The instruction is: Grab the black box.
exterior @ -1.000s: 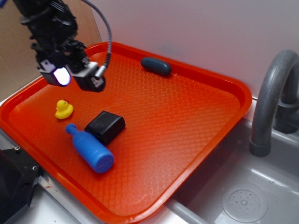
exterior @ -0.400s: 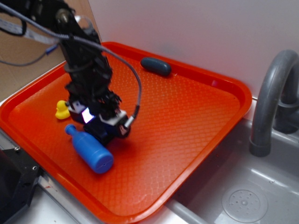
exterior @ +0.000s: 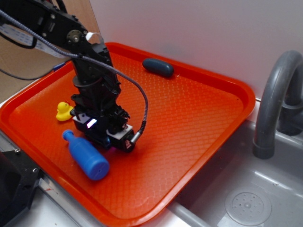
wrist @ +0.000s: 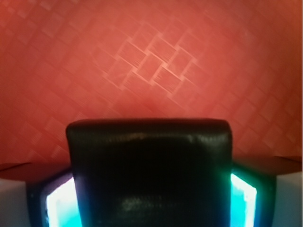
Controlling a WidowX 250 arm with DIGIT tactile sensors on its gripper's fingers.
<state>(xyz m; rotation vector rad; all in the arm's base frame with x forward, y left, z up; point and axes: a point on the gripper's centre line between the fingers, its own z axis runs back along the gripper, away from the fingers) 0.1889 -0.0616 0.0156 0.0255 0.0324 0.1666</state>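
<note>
The black box fills the lower middle of the wrist view, lying flat on the red tray. My gripper is down over it at the tray's front left and hides almost all of it in the exterior view. The two lit fingers stand close against the box's left and right sides. The jaws are spread about as wide as the box, and it rests on the tray between them.
A blue toy bottle lies just front-left of the gripper, a yellow duck to its left. A dark blue-grey oval pill-shaped object sits at the tray's far rim. A grey faucet and sink are to the right.
The arm came down from above the tray's far left onto the black box, which now sits between the fingers. The blue bottle has shifted a little to the left.
</note>
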